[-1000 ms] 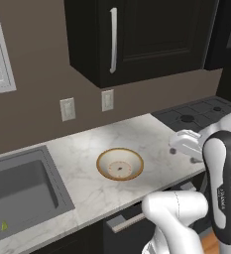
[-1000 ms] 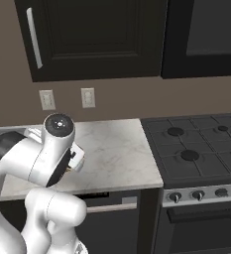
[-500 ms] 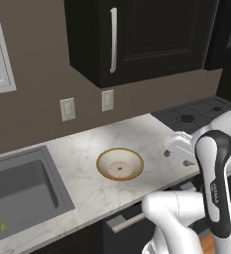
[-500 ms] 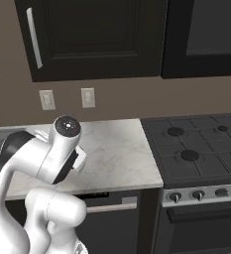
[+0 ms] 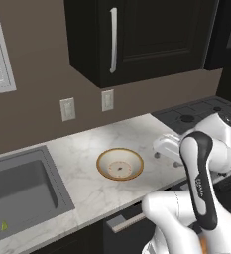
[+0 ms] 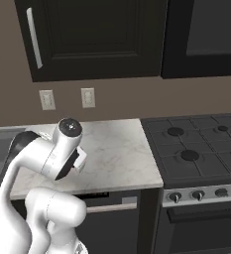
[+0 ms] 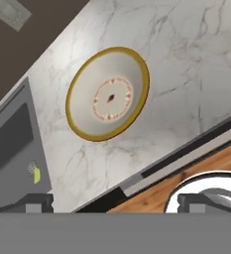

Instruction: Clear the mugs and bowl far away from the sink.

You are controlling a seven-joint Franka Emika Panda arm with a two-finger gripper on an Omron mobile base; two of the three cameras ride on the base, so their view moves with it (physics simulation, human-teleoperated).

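Observation:
The cream-tan bowl [image 5: 119, 163] with its brown-gold rim and speckled centre sits upright on the marble counter [image 5: 87, 149], apart from the sink [image 5: 18, 193] to its left. In the hand view the bowl [image 7: 108, 94] lies ahead of my gripper [image 7: 114, 203], whose fingertips [image 7: 37, 201] stand wide apart with nothing between them. My gripper [image 5: 160, 153] hovers above the counter just right of the bowl. A small bright green thing [image 7: 34, 172] lies in the sink basin [image 7: 13, 149]; it is too small to tell whether it is the green mug. The white mug is out of view.
A dark gas stove [image 6: 196, 149] adjoins the counter [image 6: 117, 149] on the right. A dark wall cabinet [image 5: 137, 34] hangs above the counter. Two wall outlets [image 5: 67, 109] sit on the back wall. The counter's front edge and a drawer handle [image 7: 186, 154] run below the bowl.
My hand has moved left over the counter, closer to the bowl. The bowl has stayed in place.

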